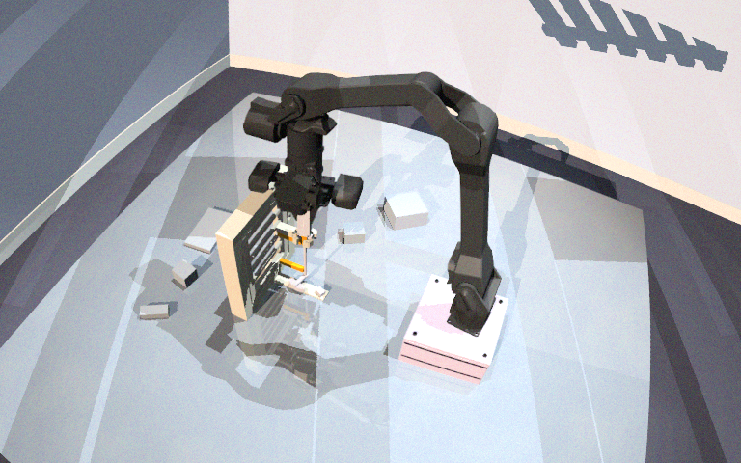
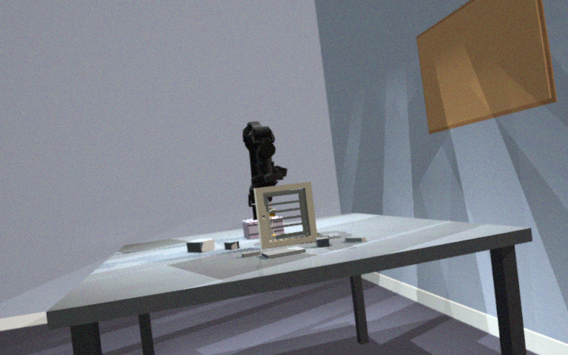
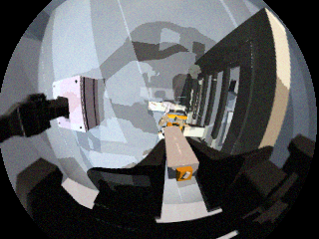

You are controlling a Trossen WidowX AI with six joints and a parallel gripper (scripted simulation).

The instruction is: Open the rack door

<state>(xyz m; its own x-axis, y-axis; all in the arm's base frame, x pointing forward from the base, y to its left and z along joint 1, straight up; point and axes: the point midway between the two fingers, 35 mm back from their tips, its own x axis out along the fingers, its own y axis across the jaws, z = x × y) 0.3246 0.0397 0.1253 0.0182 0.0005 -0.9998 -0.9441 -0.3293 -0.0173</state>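
Observation:
The rack door's upright tan handle [image 1: 303,225] [image 3: 180,155] stands on the robot-facing side. My gripper [image 1: 303,213] [image 3: 174,141] reaches down from above and is shut on the handle's top part. Orange and white latch parts lie below it. The dark slatted door [image 3: 244,95] looks flat in the thick beige frame [image 1: 232,278] [image 2: 310,217] [image 3: 283,90], with no clear gap. The handle's exact turn is hard to judge. In the exterior view the fingers and handle are mostly hidden behind the frame.
A white block [image 1: 405,211] and a small block [image 1: 354,234] stand on the far side of the handle. A flat slab [image 1: 205,231], a cube [image 1: 184,274] and a low block [image 1: 153,312] lie behind the frame. The arm's pink-white base [image 1: 442,360] stands opposite the door.

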